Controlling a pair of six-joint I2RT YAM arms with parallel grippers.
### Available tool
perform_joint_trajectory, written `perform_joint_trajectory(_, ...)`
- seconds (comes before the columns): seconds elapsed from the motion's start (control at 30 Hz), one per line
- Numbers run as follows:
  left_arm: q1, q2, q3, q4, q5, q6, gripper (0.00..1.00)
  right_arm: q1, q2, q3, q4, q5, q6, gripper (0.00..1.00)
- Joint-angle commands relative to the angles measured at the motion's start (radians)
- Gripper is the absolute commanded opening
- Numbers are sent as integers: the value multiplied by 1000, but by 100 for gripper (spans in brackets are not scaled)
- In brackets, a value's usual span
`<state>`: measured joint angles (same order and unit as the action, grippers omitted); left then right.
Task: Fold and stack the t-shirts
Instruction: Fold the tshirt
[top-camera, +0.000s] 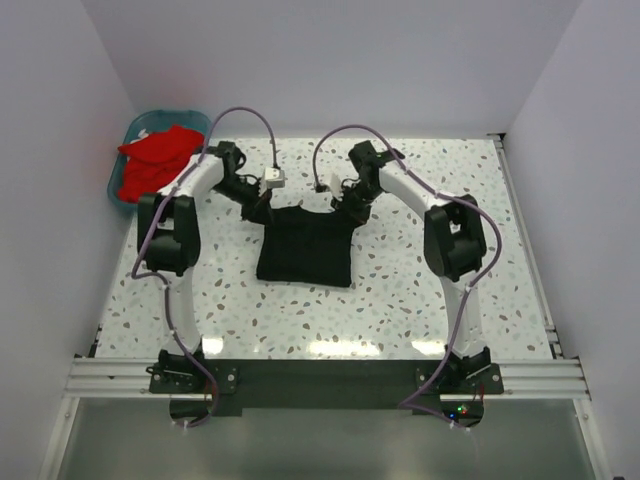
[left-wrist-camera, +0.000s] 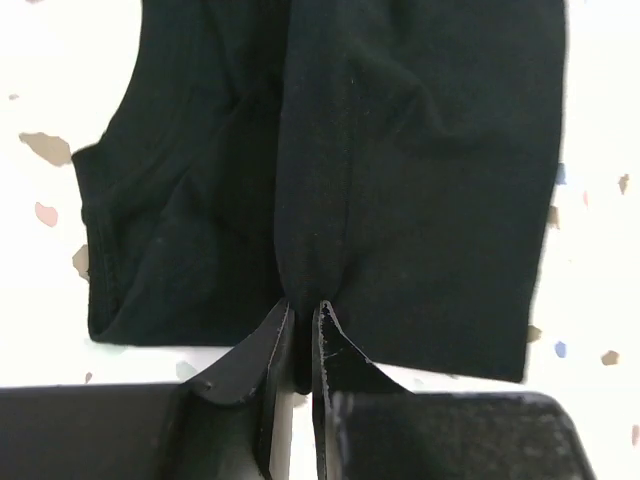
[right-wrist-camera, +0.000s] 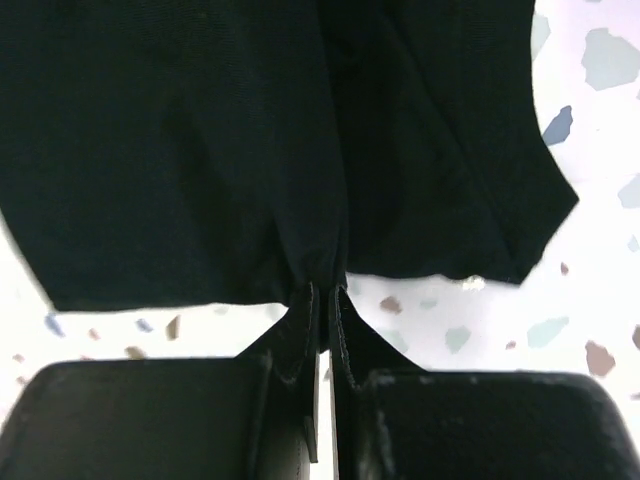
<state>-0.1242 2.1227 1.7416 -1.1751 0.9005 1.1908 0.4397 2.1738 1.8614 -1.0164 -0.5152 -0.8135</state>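
Your left gripper (left-wrist-camera: 303, 330) and right gripper (right-wrist-camera: 322, 300) each pinch the black t-shirt (top-camera: 305, 250) at its far edge, presumably to square the fold.

I can read no writing from my seat. No print or tag shows on the black t-shirt (top-camera: 305, 248), none on the red t-shirts (top-camera: 155, 165), the teal basket (top-camera: 165, 112) or the speckled table (top-camera: 400, 320).
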Motion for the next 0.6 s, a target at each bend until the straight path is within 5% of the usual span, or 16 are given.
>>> perform_joint_trajectory(0.0, 8, 62, 41, 112, -11, -100, 13, 1, 69, 70, 76, 29, 8, 0)
perform_joint_trajectory(0.27, 6, 14, -212, 196, -31, -151, 14, 33, 81, -60, 122, 32, 43, 0)
perform_joint_trajectory(0.57, 6, -278, -494, 99, 41, 22, 17, 108, -241, -396, 118, -92, 145, 0)
